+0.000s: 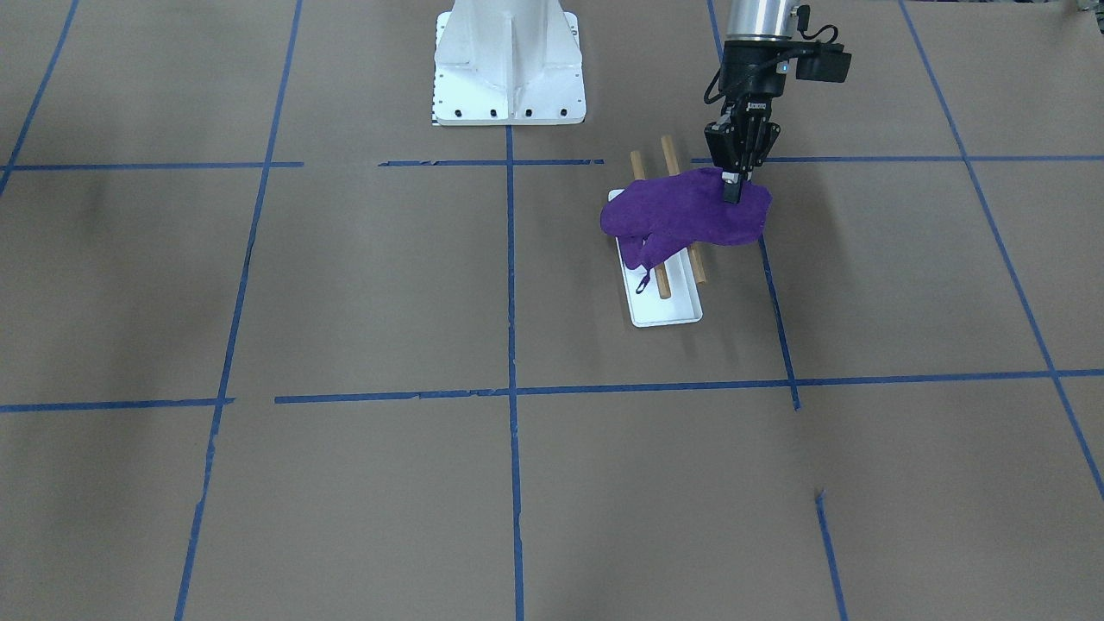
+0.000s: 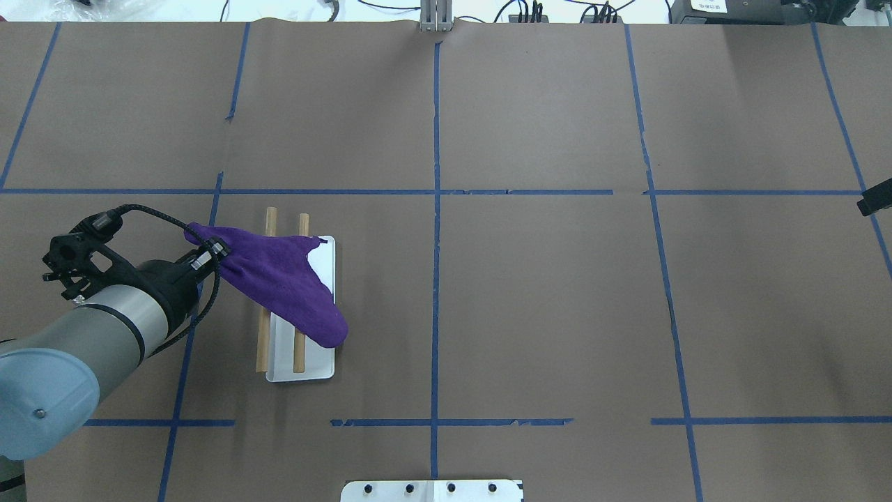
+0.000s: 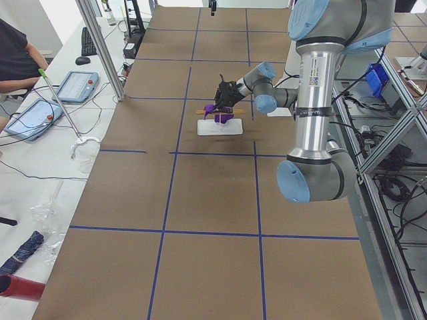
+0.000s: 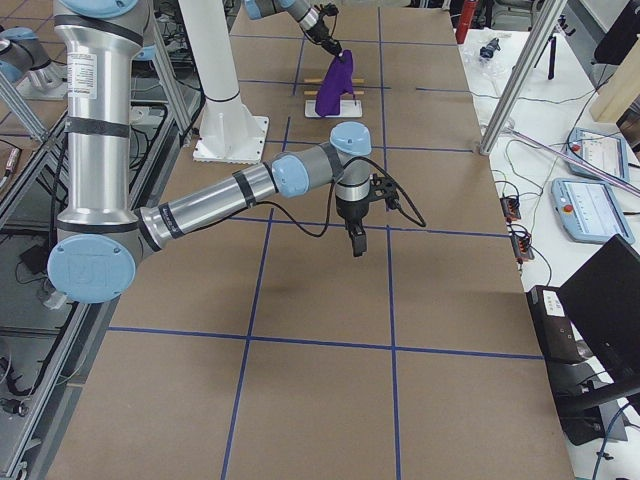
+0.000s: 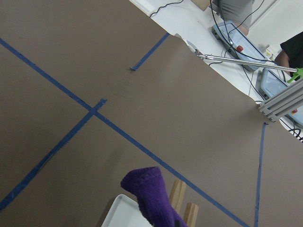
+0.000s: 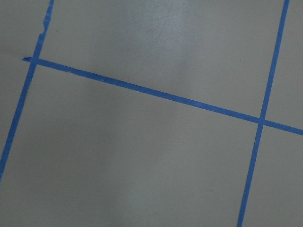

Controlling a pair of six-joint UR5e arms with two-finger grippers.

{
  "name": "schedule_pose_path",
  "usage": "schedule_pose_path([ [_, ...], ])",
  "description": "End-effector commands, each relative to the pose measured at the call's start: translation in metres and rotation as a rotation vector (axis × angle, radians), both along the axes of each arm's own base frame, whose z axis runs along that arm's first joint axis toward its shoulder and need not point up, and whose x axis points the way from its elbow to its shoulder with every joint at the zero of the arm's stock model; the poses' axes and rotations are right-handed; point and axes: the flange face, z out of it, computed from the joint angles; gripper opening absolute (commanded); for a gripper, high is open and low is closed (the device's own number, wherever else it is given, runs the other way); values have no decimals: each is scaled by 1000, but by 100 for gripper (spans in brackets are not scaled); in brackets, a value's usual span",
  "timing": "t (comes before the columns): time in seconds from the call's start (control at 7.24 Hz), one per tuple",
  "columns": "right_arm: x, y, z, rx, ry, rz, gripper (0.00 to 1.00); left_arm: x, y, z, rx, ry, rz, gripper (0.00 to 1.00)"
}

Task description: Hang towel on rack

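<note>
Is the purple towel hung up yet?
Almost. Done: the towel lies draped across both wooden bars of the rack. In hand: the left gripper has its jaws pinched on one edge, holding that side up. Left to do: let go and move away, so the towel hangs by itself.

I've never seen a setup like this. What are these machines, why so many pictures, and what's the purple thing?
These are two robot arms at a brown table, photographed at one moment by six cameras: one facing the robot, one over its shoulders, one at each table end, one on each wrist. The left gripper pinches a purple towel between its fingers, and the cloth lies across the rack, two wooden bars over a white base. The right gripper hangs above the table, away from the rack.
</note>
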Motion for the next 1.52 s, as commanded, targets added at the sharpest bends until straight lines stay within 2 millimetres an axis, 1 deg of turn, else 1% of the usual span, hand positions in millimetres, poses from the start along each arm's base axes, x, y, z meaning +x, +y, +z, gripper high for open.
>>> schedule_pose_path([
  [0.0,1,-1,-1,0,-2,2,100,-3,0,21,-16,-45,2,0],
  [0.14,1,-1,-1,0,-2,2,100,-3,0,21,-14,-47,3,0],
  [0.28,1,-1,-1,0,-2,2,100,-2,1,19,3,-66,24,5],
  [0.41,1,-2,-1,2,-2,2,100,2,-1,28,3,-87,21,99],
  [0.55,1,-2,0,1,-1,3,100,2,0,27,3,-86,27,100],
  [0.83,1,-2,0,-1,0,8,100,-4,0,22,55,-144,74,100],
  [0.97,0,-4,5,0,8,6,100,-6,-1,21,68,-170,120,100],
  [1.11,0,-5,8,-6,13,8,100,-20,-14,18,52,-168,189,100],
  [1.24,0,-4,9,-8,13,6,100,-46,-38,16,68,-205,240,100],
  [1.38,0,-5,13,-14,18,5,100,-64,-53,18,94,-247,304,100],
])
